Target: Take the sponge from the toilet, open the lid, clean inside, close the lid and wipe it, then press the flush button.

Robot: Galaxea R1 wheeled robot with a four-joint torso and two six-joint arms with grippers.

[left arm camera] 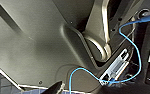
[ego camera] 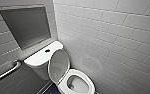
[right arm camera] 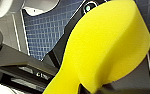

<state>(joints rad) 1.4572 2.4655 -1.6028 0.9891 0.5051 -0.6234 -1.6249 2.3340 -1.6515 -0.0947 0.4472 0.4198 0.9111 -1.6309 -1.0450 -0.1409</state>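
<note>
Grasping the sponge with the right fingers, to judge from foam pinched narrow at one end and swelling broad beyond it. Long axis running out and away from the grip, so leading with the free, rounded end.

Well apart from the toilet for now: in the right wrist view, just a corner of white ceramic beyond blue mosaic floor, with no contact between foam and bowl.

From the head view, facing the toilet from above and slightly to its right. Lid up, tilted back toward the tank, standing left of the open bowl. Flush button dark and small on the tank top, far-left of the bowl. Judging by that: pickup and opening done, cleaning inside not yet begun, and the right arm the one to do it.

Glossy, curved ceramic, likely slick under soft foam; seat ring narrow around the opening.

Tight room: tiled wall close on the right of the bowl, grab bar low on the left wall, grey recess above the tank. Little sideways margin on the right.
</note>
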